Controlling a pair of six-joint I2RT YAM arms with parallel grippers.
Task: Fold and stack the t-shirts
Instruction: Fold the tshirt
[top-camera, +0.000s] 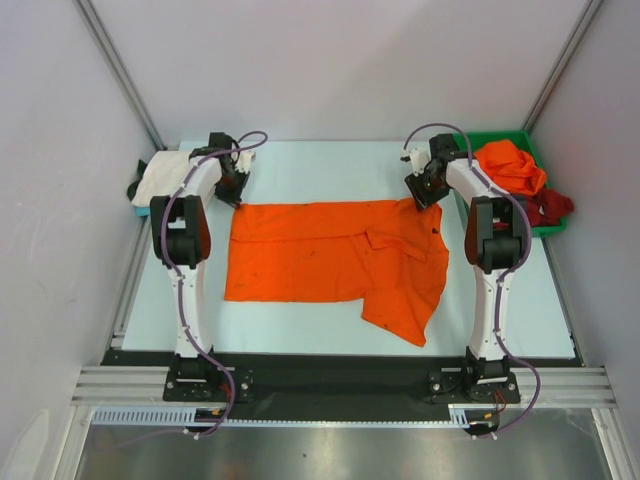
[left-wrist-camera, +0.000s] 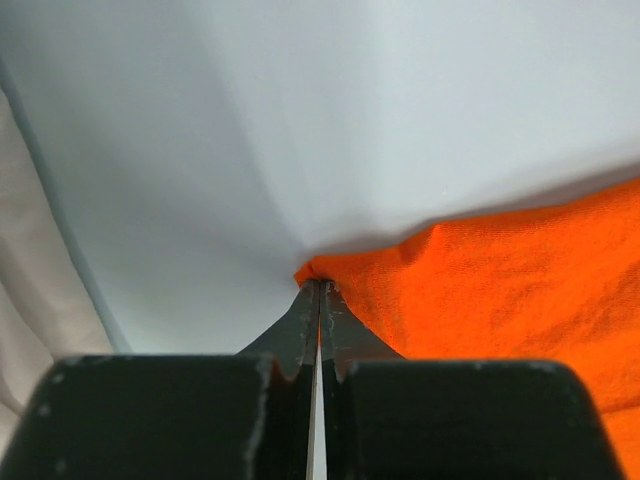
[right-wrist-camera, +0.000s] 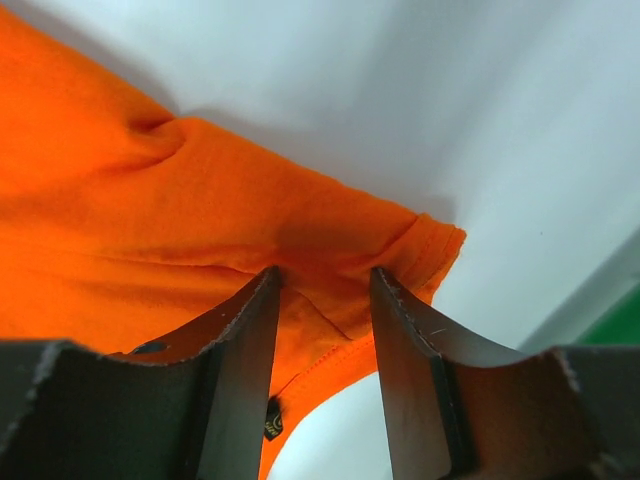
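Observation:
A bright orange t-shirt (top-camera: 330, 262) lies spread on the table, its near right part hanging down in a loose flap. My left gripper (top-camera: 236, 190) is shut on the shirt's far left corner (left-wrist-camera: 330, 268). My right gripper (top-camera: 428, 190) is open at the far right corner, its fingers (right-wrist-camera: 400, 330) straddling the sleeve cloth (right-wrist-camera: 330, 250). A folded white t-shirt (top-camera: 160, 178) lies at the far left. Another orange shirt (top-camera: 508, 165) and a dark red one (top-camera: 548, 207) lie crumpled in the green bin.
The green plastic bin (top-camera: 500, 136) stands at the far right corner, close to my right arm. White walls and metal posts enclose the table on three sides. A black rail runs along the near edge.

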